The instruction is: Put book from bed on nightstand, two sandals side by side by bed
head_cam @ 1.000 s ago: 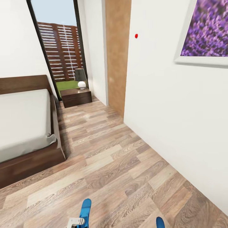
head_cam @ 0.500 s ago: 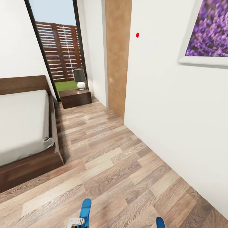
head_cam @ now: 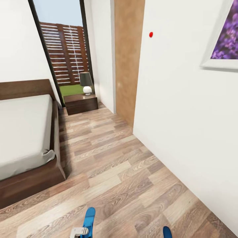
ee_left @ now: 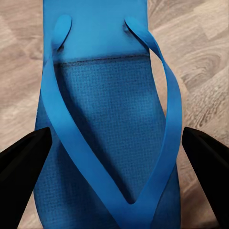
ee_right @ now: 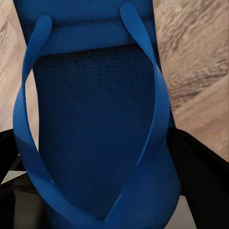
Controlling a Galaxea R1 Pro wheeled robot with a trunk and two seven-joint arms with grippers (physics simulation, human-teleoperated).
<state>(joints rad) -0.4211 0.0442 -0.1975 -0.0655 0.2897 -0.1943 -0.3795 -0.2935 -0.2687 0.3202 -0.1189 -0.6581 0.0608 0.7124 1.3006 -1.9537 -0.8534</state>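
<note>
A bright blue sandal (ee_left: 107, 109) lies lengthwise between my left gripper's (ee_left: 114, 140) black fingers (ee_left: 24, 157), which are shut on its edges. The head view shows this sandal (head_cam: 89, 216) sticking forward from the left gripper (head_cam: 78, 232) at the bottom edge. My right gripper (ee_right: 102, 148) is shut on the second sandal (ee_right: 95, 119), whose tip (head_cam: 167, 232) peeks in at the bottom right. The bed (head_cam: 23, 132) stands at the left, its mattress bare where visible. The nightstand (head_cam: 81, 102) sits beyond it by the glass door. The book is out of view.
A black-shaded lamp (head_cam: 86, 82) stands on the nightstand. A white wall (head_cam: 185, 125) with a lavender picture (head_cam: 228, 36) runs along the right, and a brown door (head_cam: 129, 59) is set ahead in it. A wood-plank floor (head_cam: 115, 165) lane runs between bed and wall.
The whole head view has shifted: door, wall and picture slid right, so the camera has turned left. Both sandals stay in the grippers at the same spots.
</note>
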